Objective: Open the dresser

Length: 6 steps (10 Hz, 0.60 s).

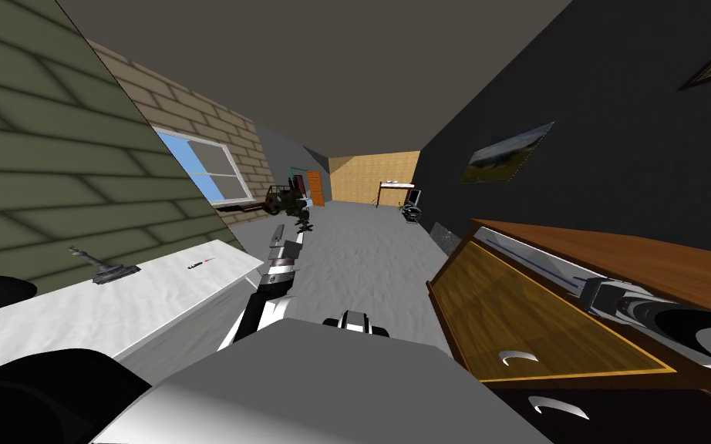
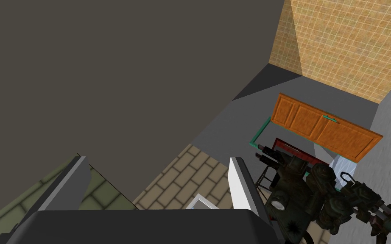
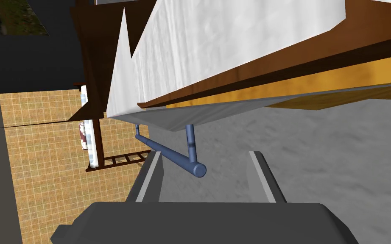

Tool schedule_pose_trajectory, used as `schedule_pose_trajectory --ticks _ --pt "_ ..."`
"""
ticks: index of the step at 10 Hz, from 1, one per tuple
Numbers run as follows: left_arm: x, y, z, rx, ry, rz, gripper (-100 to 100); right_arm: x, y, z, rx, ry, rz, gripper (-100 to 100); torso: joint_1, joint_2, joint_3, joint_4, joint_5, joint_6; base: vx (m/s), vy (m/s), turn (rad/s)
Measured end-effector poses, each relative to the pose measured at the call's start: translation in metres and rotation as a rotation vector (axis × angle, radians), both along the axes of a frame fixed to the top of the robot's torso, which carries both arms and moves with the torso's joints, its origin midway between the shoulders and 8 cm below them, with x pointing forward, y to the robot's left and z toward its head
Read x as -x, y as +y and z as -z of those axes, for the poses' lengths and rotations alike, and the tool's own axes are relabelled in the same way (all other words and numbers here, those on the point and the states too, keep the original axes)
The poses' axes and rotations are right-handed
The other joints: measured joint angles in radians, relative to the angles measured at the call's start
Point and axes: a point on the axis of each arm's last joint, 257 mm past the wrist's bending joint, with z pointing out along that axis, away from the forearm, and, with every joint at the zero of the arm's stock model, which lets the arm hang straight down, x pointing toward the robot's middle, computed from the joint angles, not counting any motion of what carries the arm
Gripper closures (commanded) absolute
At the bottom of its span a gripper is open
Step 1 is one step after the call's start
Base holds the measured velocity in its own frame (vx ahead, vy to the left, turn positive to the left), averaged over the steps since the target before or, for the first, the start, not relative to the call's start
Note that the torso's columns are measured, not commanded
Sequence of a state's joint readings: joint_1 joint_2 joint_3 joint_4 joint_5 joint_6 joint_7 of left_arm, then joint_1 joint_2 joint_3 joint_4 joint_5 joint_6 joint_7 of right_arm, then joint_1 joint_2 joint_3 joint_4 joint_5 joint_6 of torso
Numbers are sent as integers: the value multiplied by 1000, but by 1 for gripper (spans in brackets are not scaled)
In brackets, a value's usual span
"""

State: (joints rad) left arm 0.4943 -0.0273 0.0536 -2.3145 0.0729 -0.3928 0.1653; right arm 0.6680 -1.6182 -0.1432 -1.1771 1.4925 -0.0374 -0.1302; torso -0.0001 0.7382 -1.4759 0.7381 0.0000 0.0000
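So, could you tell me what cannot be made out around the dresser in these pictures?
Right wrist view: whether the open right gripper touches the blue handle; they overlap in the picture.
Head view: that gripper's fingertips, hidden by its own forearm.
Head view: the dresser's bottom, cut off by the lower edge.

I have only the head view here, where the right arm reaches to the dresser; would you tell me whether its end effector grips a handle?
Observer: No. The right end effector is open, and a blue bar handle lies between its fingers, ungripped.
Operator: Thank you. How does the left one stand?
Observer: The left end effector is open too and holds nothing.
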Motion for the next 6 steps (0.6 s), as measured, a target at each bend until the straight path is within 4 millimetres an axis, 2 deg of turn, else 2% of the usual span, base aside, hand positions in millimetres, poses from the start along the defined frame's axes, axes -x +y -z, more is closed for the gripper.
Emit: schedule_pose_trajectory --ticks 1,4,5,6 --pt "0 0 0 0 0 0 0 -3 0 -6 7 -7 -2 100 4 -1 0 -2 -3 0 17 149 6" --pt "0 0 0 0 0 0 0 -3 -1 -6 2 -7 1 100 2 -1 -1 -1 -1 0 40 206 3" --pt "0 0 0 0 0 0 0 -3 -1 -6 1 -3 2 100 0 0 0 0 0 1 15 98 4" --pt "0 0 0 0 0 0 0 -2 0 -3 -2 2 2 -100 -6 2 1 1 1 1 -11 23 -75"
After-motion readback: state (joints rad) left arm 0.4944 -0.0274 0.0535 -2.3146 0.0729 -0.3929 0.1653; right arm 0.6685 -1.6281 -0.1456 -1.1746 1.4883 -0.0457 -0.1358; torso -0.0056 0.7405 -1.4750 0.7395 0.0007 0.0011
